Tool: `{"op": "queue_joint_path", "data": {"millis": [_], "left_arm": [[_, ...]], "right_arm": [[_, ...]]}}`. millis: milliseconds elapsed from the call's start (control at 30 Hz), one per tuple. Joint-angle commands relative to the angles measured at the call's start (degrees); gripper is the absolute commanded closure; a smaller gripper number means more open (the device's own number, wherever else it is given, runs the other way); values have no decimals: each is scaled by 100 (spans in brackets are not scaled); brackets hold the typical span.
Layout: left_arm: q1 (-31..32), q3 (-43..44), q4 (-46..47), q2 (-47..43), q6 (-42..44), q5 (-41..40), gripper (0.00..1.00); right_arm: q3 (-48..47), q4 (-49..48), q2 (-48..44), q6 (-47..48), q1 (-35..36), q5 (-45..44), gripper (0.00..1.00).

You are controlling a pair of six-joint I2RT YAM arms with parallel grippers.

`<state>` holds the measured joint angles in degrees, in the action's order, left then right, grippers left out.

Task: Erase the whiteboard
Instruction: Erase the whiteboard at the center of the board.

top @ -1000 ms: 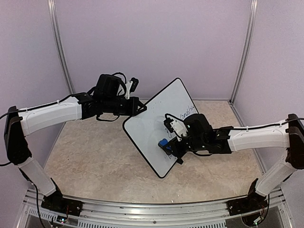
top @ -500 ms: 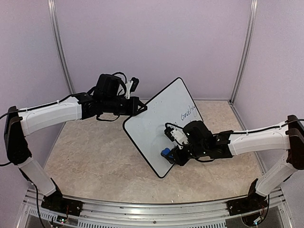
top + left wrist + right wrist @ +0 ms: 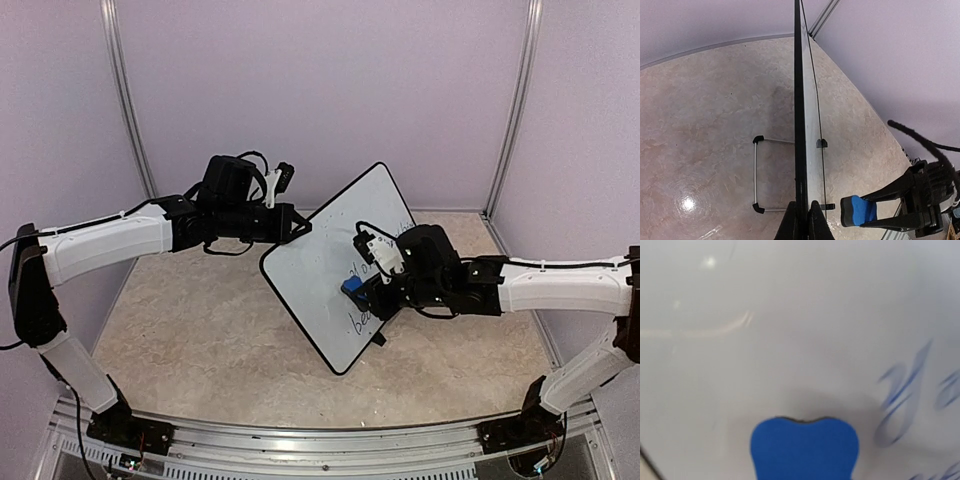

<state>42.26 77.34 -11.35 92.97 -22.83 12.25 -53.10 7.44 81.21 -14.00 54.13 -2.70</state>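
Pressing too hard with the eraser [image 3: 352,288] can twist the whiteboard [image 3: 310,262] out of your left gripper [image 3: 297,226], which is pinched shut on the top-left rim. The board stands tilted on edge, mid-table. Your right gripper [image 3: 365,292] is clamped on the eraser, right at the board's face; can't confirm contact, and it may slip. Blue writing [image 3: 900,395] sits beside it, unerased. Glossy board, beige marbled table [image 3: 190,320], lilac walls [image 3: 320,80].
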Motion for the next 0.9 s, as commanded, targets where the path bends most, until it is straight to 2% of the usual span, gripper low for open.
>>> {"op": "queue_joint_path", "data": {"millis": [0,400,867], "left_arm": [[98,44,205,-86,385,-67,100],[107,44,197,-90,398,-88,100],[98,40,195,-88,402,-69,100]], "right_arm": [[-275,-191,-92,180,-326,-346,69],[-536,-734,593,418,-975,254,70],[-86,-826,888,232,-1055,1140,70]]}}
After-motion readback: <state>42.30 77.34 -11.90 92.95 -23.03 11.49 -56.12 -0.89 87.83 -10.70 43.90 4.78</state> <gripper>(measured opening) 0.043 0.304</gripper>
